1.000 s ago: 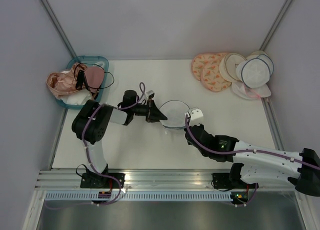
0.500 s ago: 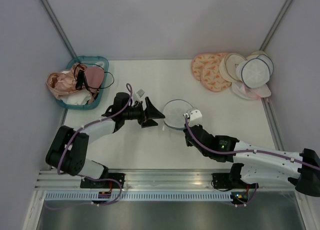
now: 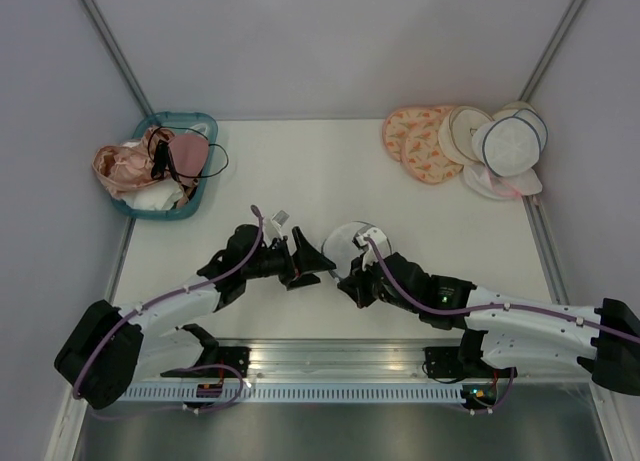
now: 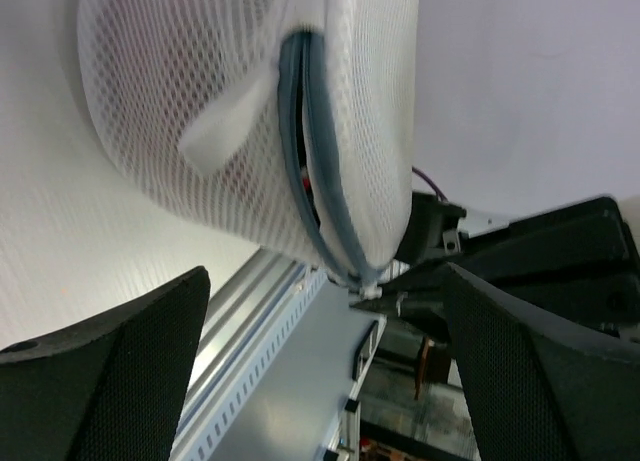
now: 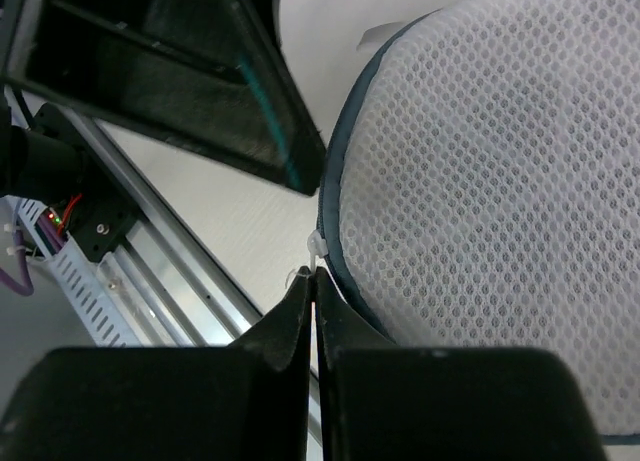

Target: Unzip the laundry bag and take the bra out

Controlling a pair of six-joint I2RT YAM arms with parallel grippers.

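The laundry bag (image 3: 352, 243) is a white mesh dome with navy zipper trim, lying mid-table. Up close in the left wrist view, the laundry bag (image 4: 230, 101) has its zipper (image 4: 318, 196) parted into a narrow slit. My right gripper (image 3: 347, 288) is at the bag's near-left rim, shut on the small white zipper pull (image 5: 316, 251), with the right gripper (image 5: 313, 281) pressed against the trim of the laundry bag (image 5: 490, 181). My left gripper (image 3: 312, 263) stands wide open just left of the bag, and the left gripper (image 4: 330, 381) holds nothing. The bra is hidden inside the bag.
A teal basket (image 3: 200, 121) heaped with garments sits at the back left. Peach, cream and white round bags (image 3: 455, 141) are piled at the back right. The table's metal rail (image 3: 330, 356) runs along the near edge, close below both grippers.
My left gripper has opened, let go of the bag's left edge and drawn back toward the near edge. My right gripper has dragged the zipper pull round the rim toward the near left.
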